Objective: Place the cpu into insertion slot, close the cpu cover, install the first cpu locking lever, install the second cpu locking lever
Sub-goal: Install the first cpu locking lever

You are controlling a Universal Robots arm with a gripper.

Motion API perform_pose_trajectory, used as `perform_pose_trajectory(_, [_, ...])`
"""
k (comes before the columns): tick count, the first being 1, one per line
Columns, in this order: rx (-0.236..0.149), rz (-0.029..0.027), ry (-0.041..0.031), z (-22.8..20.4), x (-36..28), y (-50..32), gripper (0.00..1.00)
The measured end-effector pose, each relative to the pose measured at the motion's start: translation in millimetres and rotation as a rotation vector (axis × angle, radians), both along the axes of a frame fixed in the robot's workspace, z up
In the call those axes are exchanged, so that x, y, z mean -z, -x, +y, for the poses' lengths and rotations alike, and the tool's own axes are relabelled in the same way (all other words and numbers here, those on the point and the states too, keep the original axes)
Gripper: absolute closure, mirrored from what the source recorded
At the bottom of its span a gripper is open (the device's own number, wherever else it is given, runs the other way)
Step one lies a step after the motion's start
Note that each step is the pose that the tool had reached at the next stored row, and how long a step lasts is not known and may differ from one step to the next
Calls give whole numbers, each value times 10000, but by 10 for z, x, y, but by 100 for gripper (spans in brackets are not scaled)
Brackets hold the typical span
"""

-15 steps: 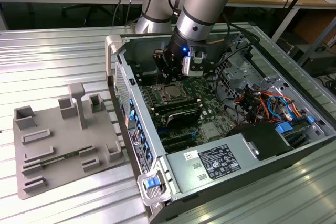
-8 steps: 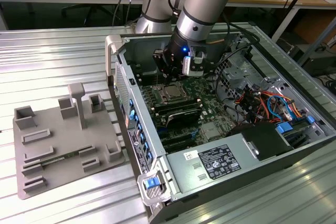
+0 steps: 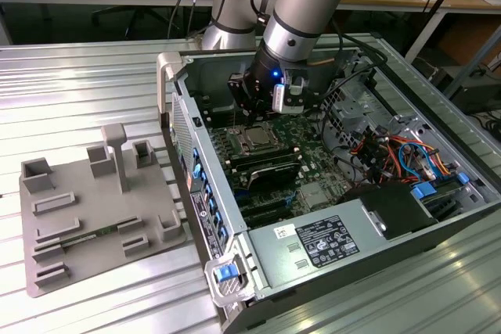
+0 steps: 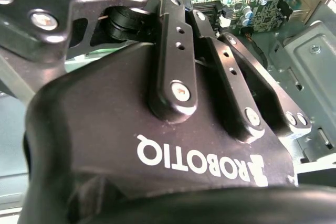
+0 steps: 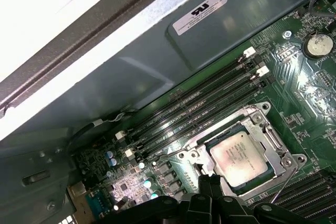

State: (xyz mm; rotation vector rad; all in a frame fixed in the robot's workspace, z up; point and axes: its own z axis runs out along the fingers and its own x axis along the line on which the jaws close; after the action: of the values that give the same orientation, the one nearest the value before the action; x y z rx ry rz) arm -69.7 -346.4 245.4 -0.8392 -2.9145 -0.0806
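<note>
The cpu [image 5: 241, 156], a small silver-grey square chip, lies flat in the insertion slot [image 5: 286, 162] on the green board. The cpu cover [image 5: 261, 123], a thin silver frame, lies down around it with the chip's face showing through its window. A thin wire lever [image 5: 281, 184] slants up off one side of the socket. My gripper [image 5: 209, 183] sits at the socket's corner beside the cpu with its black fingertips together and nothing visible between them. In the exterior view the gripper [image 3: 252, 112] hangs inside the open computer case just above the cpu [image 3: 255, 141].
Long black memory slots [image 5: 199, 109] run beside the socket, with the grey case wall [image 5: 157, 51] beyond them. A coin battery [image 5: 317, 45] sits on the board. Coloured cables [image 3: 395, 150] and a power supply [image 3: 317, 244] are inside the case. A grey fixture plate [image 3: 94, 209] lies at the exterior view's left.
</note>
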Motion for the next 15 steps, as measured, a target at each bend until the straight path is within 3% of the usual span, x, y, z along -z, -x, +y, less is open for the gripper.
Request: perform_pose_trajectory(15, [-163,0,-11,0,0,0,89])
